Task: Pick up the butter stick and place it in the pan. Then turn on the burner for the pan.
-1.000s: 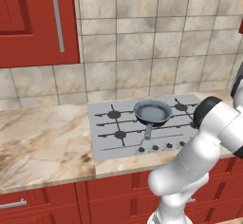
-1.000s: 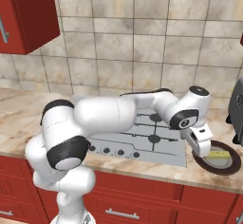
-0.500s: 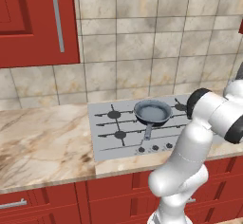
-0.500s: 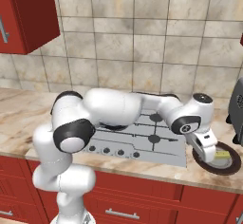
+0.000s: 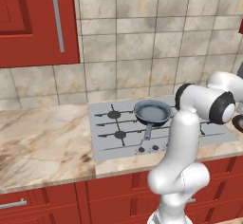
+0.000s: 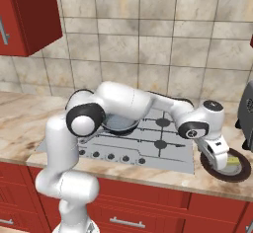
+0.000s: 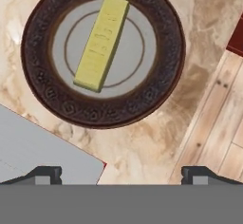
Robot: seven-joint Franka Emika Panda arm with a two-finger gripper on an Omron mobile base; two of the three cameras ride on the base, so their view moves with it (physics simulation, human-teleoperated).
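The white arm reaches rightward past the silver-grey cooktop (image 6: pixel 148 140), its gripper (image 6: pixel 222 160) pointing down above a round dark-rimmed plate (image 7: pixel 166 76) on the marble worktop (image 7: pixel 142 152), jaws spread wide and empty. The small pale yellow butter stick (image 7: pixel 101 42) lies on that plate. The round dark grey pan (image 5: pixel 153 112) sits on a cooktop burner, well apart from the plate.

**Where we find things on the tabletop**

We see the pan (image 5: pixel 153 112) on the cooktop (image 5: pixel 114 137), set into the tabletop (image 5: pixel 42 147). To the cooktop's right, the butter stick (image 7: pixel 101 42) lies on a plate (image 7: pixel 161 83), with the open pincer (image 7: pixel 121 173) above it.
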